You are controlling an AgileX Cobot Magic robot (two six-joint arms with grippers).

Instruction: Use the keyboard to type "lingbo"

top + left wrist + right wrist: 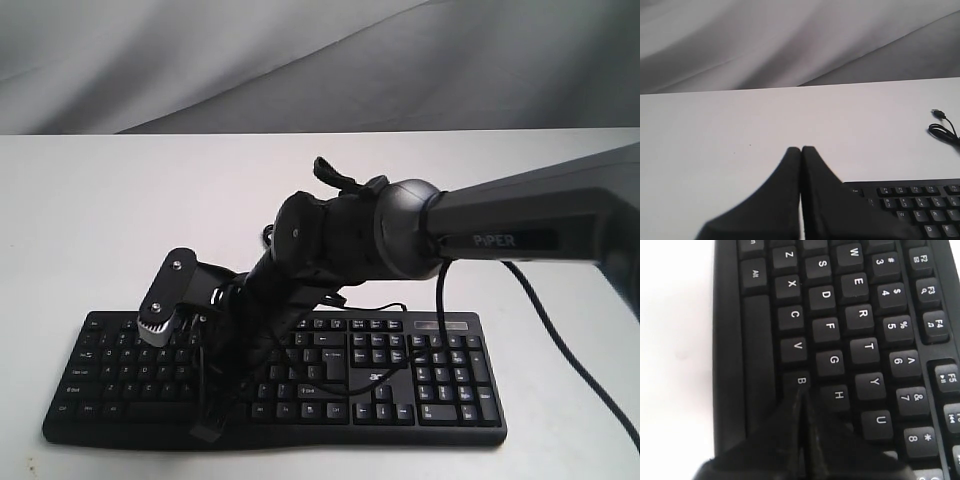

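The black keyboard (420, 370) lies along the front of the white table. My right gripper (218, 385) reaches across its left half from the right, pointing down. In the right wrist view its fingers are pressed together, and the gripper (801, 394) has its tips on the near edge of the B key (801, 380), with V, G and H beside it on the keyboard (860, 315). My left gripper (801, 148) is shut on nothing, over bare table just off the Esc corner of the keyboard (920, 205). It is out of the exterior view.
The keyboard's thin USB cable and plug (940, 122) lie loose on the table behind the keyboard. The right arm's black cable (540, 310) hangs over the number pad side. A grey cloth backdrop (300, 60) closes the far edge of the table.
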